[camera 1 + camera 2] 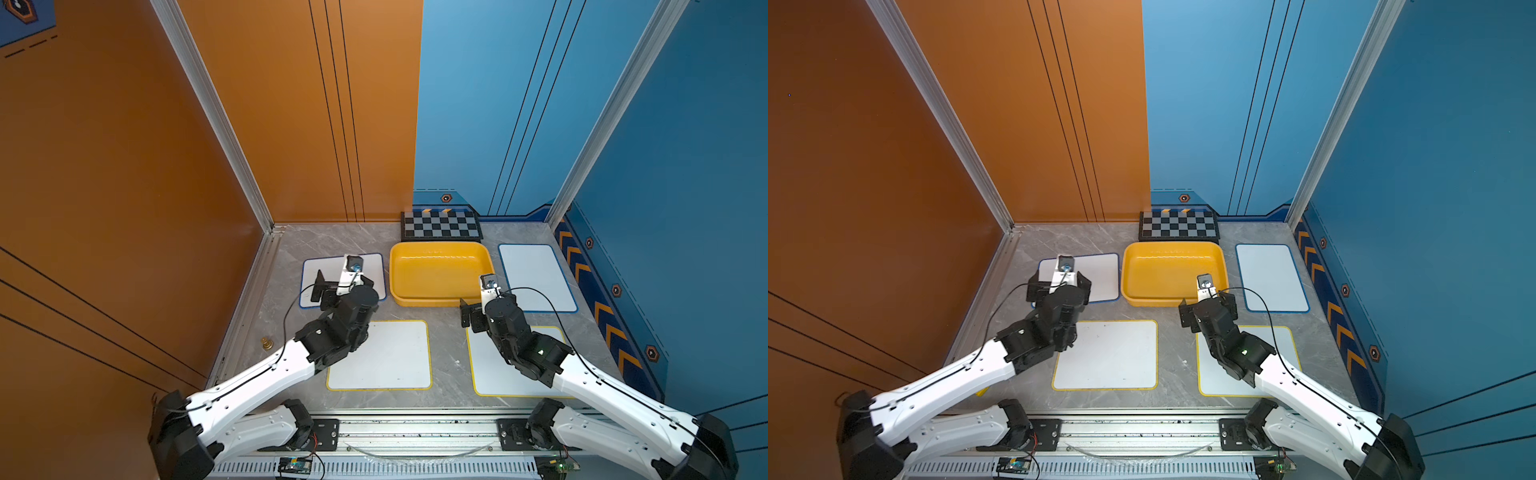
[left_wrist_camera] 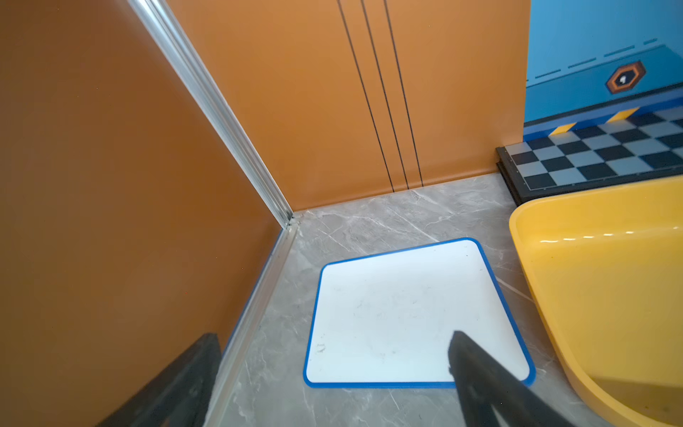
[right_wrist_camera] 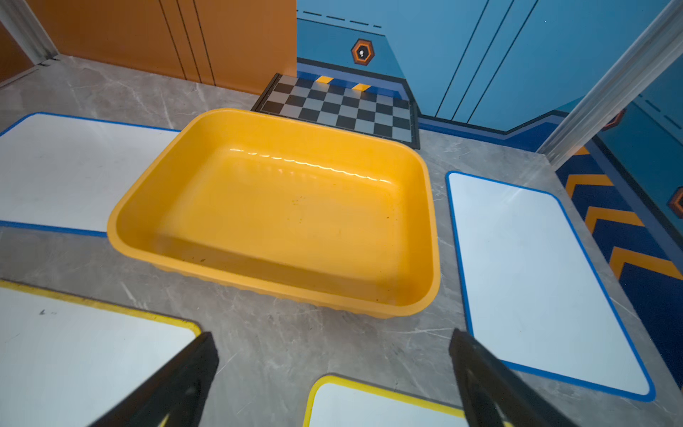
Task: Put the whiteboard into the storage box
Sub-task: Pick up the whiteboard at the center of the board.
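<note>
Aluminium mounting rail [image 1: 415, 432] lies nearest in both top views, with both arm bases on it.

**Grippers**
- Left gripper [image 2: 330, 338]: jaws spread wide, nothing between them. It hovers over the left blue-rimmed white rectangular whiteboard [image 2: 406, 314].
- Right gripper [image 3: 332, 334]: jaws also wide and empty. It hangs above bare grey marble-pattern tabletop [image 1: 449, 345], near the front right corner of the shallow yellow plastic storage box [image 1: 436, 300].

**Count**
- Whiteboards: four, all lying flat on the tabletop and none in the box.
  - Two are blue-rimmed: the left one above, just beside the box's left wall, and a right one [image 1: 536, 276], close to the box's right wall.
  - Two are yellow-rimmed: a middle one [image 1: 386, 357] and a right one [image 1: 490, 370] in the front row, the latter partly under the right arm.
- Storage box: one, empty.
- Black-and-grey checkerboard [image 1: 440, 226]: one, behind the box against the back wall.

**Handling (my judgement)**
- The boards look thin, rigid and light.
- The writing face is glossy and probably slick, and there is no handle.
- Each lies flush with the tabletop, with no visible gap for a finger to get under.
- The coloured rim is the only likely purchase, so pinch across an edge, preferably mid-side, so the sheet hangs level.
- The box is barely larger than a board, so the long sides will need lining up before lowering.
</note>
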